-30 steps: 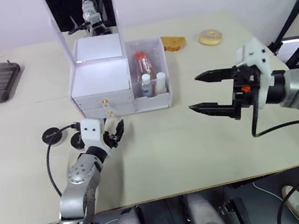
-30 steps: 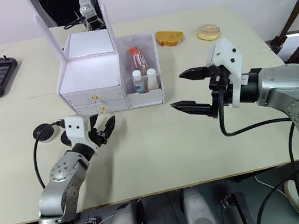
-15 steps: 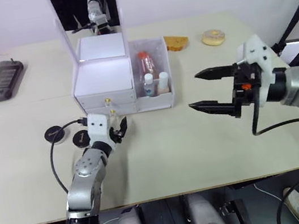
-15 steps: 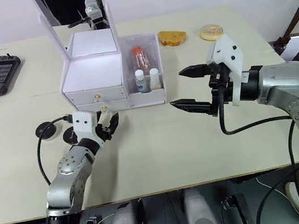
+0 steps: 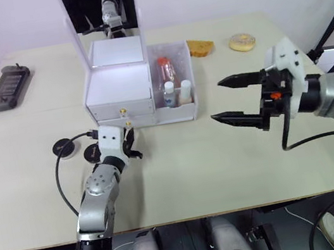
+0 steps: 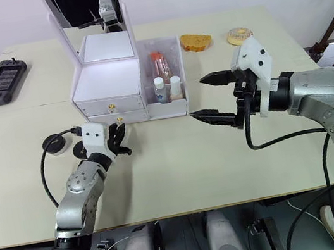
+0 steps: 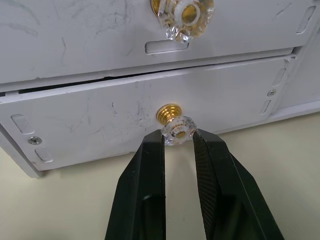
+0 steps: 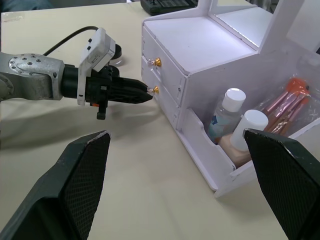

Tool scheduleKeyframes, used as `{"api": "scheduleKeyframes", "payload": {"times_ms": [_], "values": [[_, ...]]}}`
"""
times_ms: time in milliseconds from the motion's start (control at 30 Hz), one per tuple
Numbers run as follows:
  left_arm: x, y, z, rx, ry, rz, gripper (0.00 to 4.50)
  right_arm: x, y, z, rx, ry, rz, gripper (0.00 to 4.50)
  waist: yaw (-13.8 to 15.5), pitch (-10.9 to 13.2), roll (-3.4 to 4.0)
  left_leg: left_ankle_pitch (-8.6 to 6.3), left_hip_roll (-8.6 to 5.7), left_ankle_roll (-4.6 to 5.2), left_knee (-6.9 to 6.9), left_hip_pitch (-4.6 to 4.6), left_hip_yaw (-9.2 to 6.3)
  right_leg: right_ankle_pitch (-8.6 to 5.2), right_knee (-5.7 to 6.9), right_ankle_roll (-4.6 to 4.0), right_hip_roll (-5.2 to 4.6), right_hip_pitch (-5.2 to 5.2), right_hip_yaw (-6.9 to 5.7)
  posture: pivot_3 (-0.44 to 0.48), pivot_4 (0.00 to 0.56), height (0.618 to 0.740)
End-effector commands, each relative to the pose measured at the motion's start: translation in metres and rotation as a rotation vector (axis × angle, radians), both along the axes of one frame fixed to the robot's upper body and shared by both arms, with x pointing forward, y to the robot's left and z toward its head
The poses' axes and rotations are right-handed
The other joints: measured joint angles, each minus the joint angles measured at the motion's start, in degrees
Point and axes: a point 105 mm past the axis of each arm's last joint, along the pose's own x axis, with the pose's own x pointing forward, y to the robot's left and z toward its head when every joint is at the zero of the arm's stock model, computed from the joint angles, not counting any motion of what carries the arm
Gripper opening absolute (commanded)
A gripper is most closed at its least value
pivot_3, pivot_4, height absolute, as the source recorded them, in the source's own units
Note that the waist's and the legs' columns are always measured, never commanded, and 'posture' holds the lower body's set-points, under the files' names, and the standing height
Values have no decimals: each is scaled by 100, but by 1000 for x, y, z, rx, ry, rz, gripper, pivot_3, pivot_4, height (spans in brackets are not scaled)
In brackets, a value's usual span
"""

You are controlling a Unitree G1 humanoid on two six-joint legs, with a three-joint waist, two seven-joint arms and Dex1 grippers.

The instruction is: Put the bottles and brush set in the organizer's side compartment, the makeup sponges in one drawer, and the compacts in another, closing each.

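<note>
Between the left gripper's two black fingers sits the lower drawer's gold-and-clear knob, the pads closed in against its two sides. Just above those jaws is the upper drawer with its own knob: two drawers, two knobs, both fronts close to flush, with a thin dark seam showing along the top of the lower one. They belong to the white organizer, whose mirror stands upright at the back.

To the right of the pinching jaws is the side compartment, holding two white-capped bottles: a clear one with a blue label and a beige one, with one packet of orange-handled brushes behind them.

To the left of the left gripper, on the table, lie two round black compacts, near its wrist.

The right gripper hovers over the table, well apart from the organizer, its two fingers spread wide with nothing between them.

Far from both jaws sit one black handheld device, one piece of bread and one doughnut.
</note>
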Motion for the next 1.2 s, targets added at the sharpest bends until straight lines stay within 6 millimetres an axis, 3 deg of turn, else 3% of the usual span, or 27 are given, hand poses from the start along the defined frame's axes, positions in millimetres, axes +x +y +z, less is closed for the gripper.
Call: {"api": "scheduleKeyframes", "payload": {"times_ms": [33, 633, 867, 1133, 1200], "values": [[-11, -8, 16, -1, -64, -56, 294, -2, 2, 13, -7, -62, 13, 4500, -5, 0, 0, 0, 0, 0, 0, 0, 0, 0, 0, 0, 0, 0, 0, 0, 150, 738], [-66, -13, 9, 34, 5, -238, 290, -5, 4, 6, -12, -24, 38, 4500, -16, 0, 0, -3, 0, 0, -7, -2, 0, -4, -3, 5, -3, -6, -1, 0, 150, 738], [-64, -5, 8, 26, 20, -197, 257, -6, 6, 6, -8, -18, 42, 4500, -20, 0, 0, -3, 0, 0, -3, -2, 0, -4, -3, 4, -4, -8, 0, 0, 150, 738], [-61, -12, 8, -16, 11, -139, 4166, -6, 5, 10, -22, -24, 45, 4500, -52, 1, -1, -3, 0, 0, -5, -1, 0, -4, -4, 4, -3, -5, 1, 0, 150, 738], [-63, -13, 9, -25, 3, -122, 4435, -6, 5, 10, -28, -19, 50, 4500, -48, 1, 0, -3, 0, 1, -10, -2, -1, -5, -4, 5, -1, -8, 0, 0, 150, 738]]}}
